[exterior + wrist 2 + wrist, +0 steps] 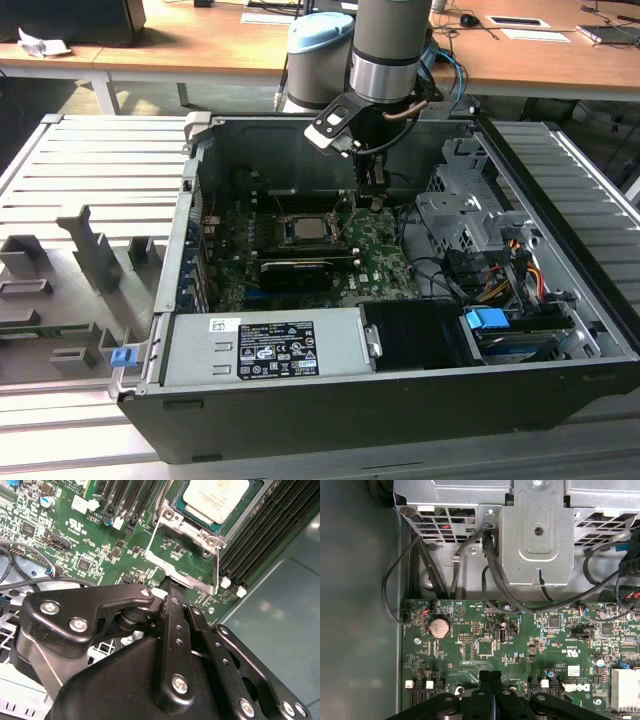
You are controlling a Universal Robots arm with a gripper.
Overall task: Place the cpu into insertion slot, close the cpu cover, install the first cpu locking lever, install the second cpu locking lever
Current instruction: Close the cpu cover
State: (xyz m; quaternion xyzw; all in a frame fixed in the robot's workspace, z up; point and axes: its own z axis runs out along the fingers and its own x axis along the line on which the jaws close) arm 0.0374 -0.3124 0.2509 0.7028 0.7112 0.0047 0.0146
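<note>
An open black computer case lies on a grey ribbed desk. Inside are a green circuit board with a coin battery, a long black card, a labelled power supply, black cables, a metal drive cage and a blue connector. Crumpled paper sits on a wooden desk behind.

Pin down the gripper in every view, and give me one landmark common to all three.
Exterior view: the gripper hangs inside the case, at the exterior view's right of the cpu.
Second wrist view: the gripper has its tip at the open cpu cover's edge.
First wrist view: the gripper, shut, hovers over the green circuit board.
Shared landmark: that green circuit board.
</note>
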